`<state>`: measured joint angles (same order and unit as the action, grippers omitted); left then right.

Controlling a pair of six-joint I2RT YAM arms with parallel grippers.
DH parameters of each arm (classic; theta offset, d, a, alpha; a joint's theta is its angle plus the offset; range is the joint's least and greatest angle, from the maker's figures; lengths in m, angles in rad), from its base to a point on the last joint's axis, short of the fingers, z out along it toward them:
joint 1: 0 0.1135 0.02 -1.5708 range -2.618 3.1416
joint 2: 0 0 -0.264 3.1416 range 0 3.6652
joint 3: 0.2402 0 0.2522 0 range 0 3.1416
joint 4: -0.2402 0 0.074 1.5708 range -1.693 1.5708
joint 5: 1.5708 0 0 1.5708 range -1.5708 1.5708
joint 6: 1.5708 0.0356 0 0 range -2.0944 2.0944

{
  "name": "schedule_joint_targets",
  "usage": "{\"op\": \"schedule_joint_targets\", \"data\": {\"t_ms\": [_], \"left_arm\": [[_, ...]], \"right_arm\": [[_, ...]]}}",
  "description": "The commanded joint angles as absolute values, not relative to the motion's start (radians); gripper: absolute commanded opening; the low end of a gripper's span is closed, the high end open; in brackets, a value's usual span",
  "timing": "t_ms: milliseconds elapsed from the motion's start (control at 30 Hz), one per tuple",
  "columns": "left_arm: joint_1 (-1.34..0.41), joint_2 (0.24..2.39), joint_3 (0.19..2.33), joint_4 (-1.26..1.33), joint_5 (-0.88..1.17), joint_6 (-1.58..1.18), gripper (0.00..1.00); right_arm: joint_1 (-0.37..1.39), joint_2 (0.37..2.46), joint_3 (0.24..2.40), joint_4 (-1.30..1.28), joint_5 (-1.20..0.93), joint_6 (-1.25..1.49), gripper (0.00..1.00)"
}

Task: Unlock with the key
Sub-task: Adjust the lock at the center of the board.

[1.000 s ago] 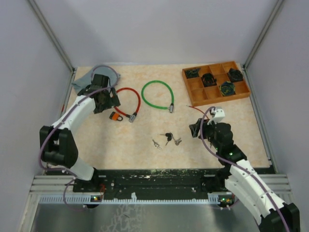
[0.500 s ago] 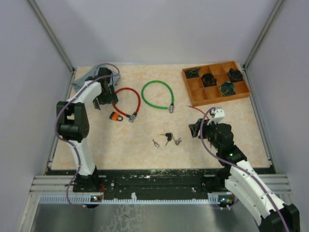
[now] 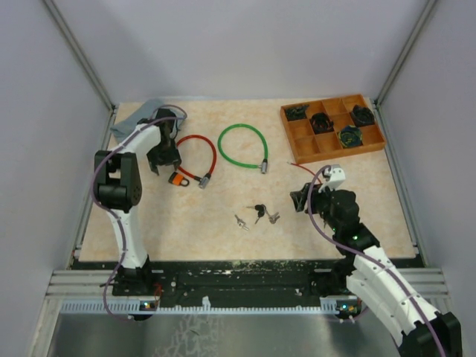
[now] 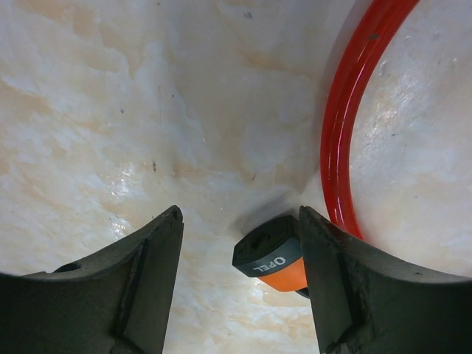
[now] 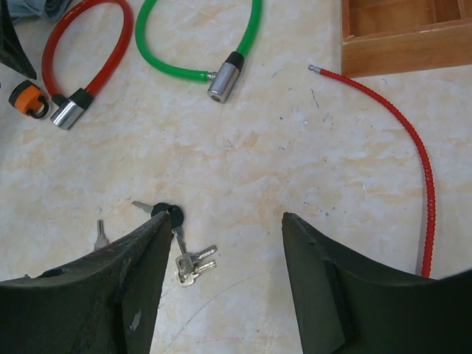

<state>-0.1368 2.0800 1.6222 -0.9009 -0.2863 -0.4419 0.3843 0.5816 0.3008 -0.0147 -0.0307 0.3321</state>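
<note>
Lettering OPEL marks orange padlock [image 4: 274,259] by spread left fingers [image 4: 144,287]; right fingers [image 5: 96,295] spread too.

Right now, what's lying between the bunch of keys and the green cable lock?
Nothing. Only bare tabletop separates the keys from the green cable lock, which shows clearest in the right wrist view.

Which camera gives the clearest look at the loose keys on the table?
Right wrist: the keys appear large and sharp, each one distinct. Top external shows them small, mid-table, hard to tell apart. Left wrist shows none of them.
</note>
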Motion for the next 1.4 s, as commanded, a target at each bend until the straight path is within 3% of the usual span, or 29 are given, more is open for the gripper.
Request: {"op": "schedule_joint_targets", "data": {"t_ms": [0,267,467,733,1000,1367], "left_arm": [[-0.141,2.084,1.592,-0.943,-0.26,-0.473,0.69],[-0.181,1.937,1.311,-0.9,-0.224,-0.514,0.69],[-0.347,1.86,1.181,-0.908,-0.201,-0.565,0.69],[-0.476,1.772,1.134,-0.941,-0.176,-0.626,0.7],[-0.491,1.634,1.133,-0.923,-0.196,-0.619,0.76],[-0.626,1.748,1.195,-0.875,-0.172,-0.485,0.85]], "right_arm": [[0.394,0.58,0.307,0.031,-0.054,0.32,0.61],[0.394,0.586,0.305,0.04,-0.074,0.322,0.61],[0.396,0.57,0.301,0.029,-0.082,0.329,0.6],[0.394,0.568,0.295,0.031,-0.086,0.331,0.6],[0.396,0.59,0.293,0.054,-0.141,0.331,0.6],[0.428,0.669,0.316,0.068,-0.204,0.323,0.6]]}}
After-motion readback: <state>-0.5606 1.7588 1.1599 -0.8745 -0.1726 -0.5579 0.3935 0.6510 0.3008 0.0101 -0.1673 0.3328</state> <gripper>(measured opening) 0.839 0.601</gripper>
